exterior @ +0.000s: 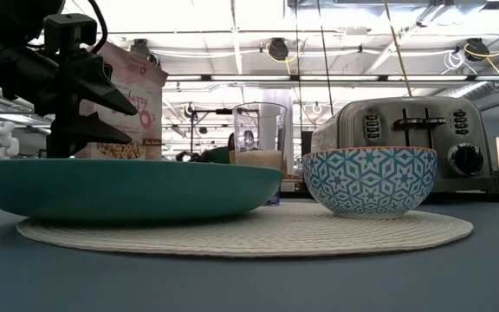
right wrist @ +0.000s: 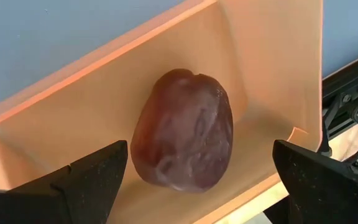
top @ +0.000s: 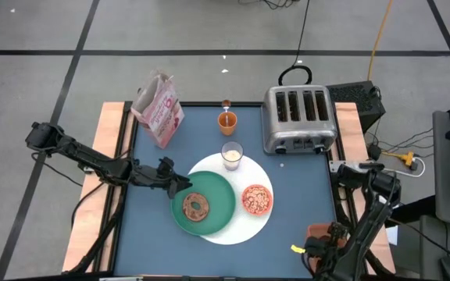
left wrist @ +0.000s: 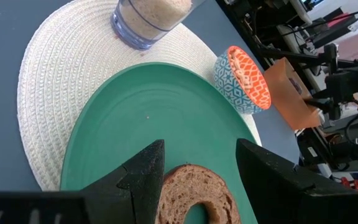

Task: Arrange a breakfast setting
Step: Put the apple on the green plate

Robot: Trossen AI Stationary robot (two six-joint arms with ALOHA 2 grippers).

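A green plate [top: 209, 215] with a brown bagel [left wrist: 194, 196] on it lies on a white round woven mat [top: 244, 226]. A small bowl [top: 257, 199], orange inside and blue-patterned outside, and a glass of milk [top: 232, 155] also stand on the mat. An orange cup [top: 226, 119] and a pink cereal bag [top: 158, 109] stand farther back. My left gripper [left wrist: 201, 146] hovers open over the plate's left rim, just short of the bagel. My right gripper [right wrist: 201, 186] hangs wide open, pointing down over a dark red fruit [right wrist: 182, 130] in an orange tray [top: 316, 231] at the near right.
A silver four-slot toaster [top: 299, 119] stands at the back right, close behind the bowl and the glass. The tray's raised walls [right wrist: 272, 74] stand around the fruit. Bare blue tabletop [top: 155, 234] lies left of the mat and in front of it.
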